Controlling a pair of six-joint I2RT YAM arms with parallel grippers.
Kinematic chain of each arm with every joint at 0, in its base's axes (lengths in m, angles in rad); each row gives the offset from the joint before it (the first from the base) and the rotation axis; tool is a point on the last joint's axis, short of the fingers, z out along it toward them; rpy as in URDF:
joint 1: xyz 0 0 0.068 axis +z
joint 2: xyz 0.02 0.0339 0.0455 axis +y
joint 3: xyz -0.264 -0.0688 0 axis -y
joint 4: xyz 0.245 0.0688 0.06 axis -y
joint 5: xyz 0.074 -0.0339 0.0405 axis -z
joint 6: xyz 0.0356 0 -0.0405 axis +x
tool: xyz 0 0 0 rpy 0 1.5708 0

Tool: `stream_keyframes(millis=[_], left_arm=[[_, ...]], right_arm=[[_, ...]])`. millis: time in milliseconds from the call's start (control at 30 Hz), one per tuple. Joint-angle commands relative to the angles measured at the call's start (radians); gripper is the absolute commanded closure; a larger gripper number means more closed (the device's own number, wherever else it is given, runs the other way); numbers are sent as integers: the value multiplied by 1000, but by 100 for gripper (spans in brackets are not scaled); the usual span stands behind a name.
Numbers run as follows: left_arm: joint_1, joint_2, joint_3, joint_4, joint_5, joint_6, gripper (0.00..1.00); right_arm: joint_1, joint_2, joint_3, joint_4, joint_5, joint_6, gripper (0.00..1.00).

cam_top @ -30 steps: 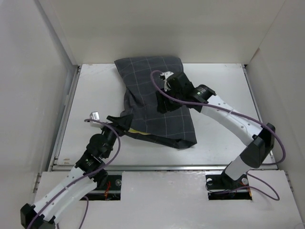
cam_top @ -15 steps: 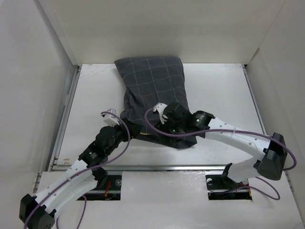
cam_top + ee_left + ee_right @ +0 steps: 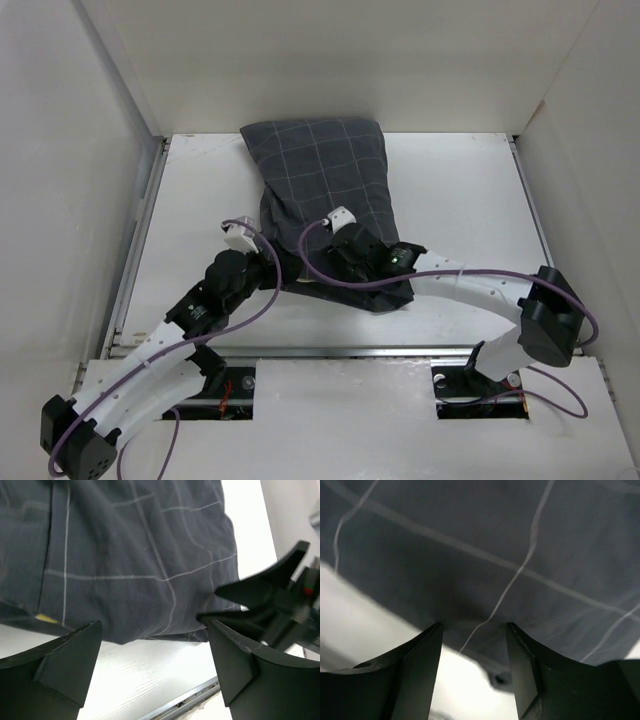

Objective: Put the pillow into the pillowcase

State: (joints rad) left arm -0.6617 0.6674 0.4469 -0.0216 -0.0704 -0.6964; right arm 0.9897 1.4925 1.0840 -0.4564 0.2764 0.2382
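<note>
The dark checked pillowcase (image 3: pixel 320 180) lies bulging on the white table, running from the back wall toward the front. The pillow is almost wholly hidden inside it; only a small yellow bit (image 3: pixel 47 618) peeks out under the near hem. My left gripper (image 3: pixel 283 272) sits at the case's near left edge, wide open, with bare table between its fingers (image 3: pixel 70 660) and the hem just ahead of them. My right gripper (image 3: pixel 328 270) is low over the near edge of the pillowcase (image 3: pixel 485 555), its jaws apart and their tips against the cloth. It also shows in the left wrist view (image 3: pixel 265 600).
White walls enclose the table on the left, back and right. A metal rail (image 3: pixel 330 350) runs along the front edge, just behind both arm bases. The two grippers are close together at the case's near edge.
The right arm dropped lower over the pillowcase, toward its near edge. The left gripper moved forward and right to the same edge and opened wider.
</note>
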Motion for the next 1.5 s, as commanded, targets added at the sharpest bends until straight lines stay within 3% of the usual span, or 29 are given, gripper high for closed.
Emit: stream_keyframes(millis=[0,33,100,133,433,500,633,833,1000,1033,1067,1100,1133,1267,1300,1367,1400,1467], left_arm=[[-6,3,120,-56,9,106,15],[-6,12,137,-76,9,130,13],[-6,12,177,-106,24,167,9],[-6,21,188,-115,47,205,9],[-6,213,323,-297,103,281,11],[-39,254,335,-319,92,290,0],[-78,326,396,-317,161,368,0],[-90,605,490,-417,35,341,0],[-99,839,602,-405,44,343,0],[-99,866,619,-390,107,359,7],[-110,914,637,-377,128,371,24],[-110,935,677,-365,162,386,82],[-110,957,703,-356,162,387,100],[-147,1052,858,-308,346,463,100],[-159,1099,896,-293,460,477,100],[-217,1205,1135,-293,567,509,100],[-217,1206,1136,-311,602,509,100],[-236,1317,1343,-363,703,525,100]], right_arm=[[6,44,36,177,194,-31,41],[6,66,54,186,195,-45,43],[6,115,98,186,195,-57,76],[6,152,115,186,204,-57,98],[-46,46,327,-20,221,-53,100],[-100,-4,327,-86,183,-25,100],[-343,-96,272,-97,-90,-14,100],[-419,-228,174,-120,-141,-33,100],[-454,-308,70,-120,-195,-24,98],[-454,-320,41,-120,-195,-23,98],[-468,-343,28,-120,-195,-23,98],[-477,-354,8,-120,-204,-23,98],[-477,-365,8,-120,-204,-23,98],[-523,-406,-6,-130,-204,-23,97],[-534,-417,-6,-130,-204,-11,97],[-568,-428,-15,-130,-215,-11,97],[-582,-437,-15,-130,-215,-11,97],[-623,-437,-15,-130,-215,4,94]])
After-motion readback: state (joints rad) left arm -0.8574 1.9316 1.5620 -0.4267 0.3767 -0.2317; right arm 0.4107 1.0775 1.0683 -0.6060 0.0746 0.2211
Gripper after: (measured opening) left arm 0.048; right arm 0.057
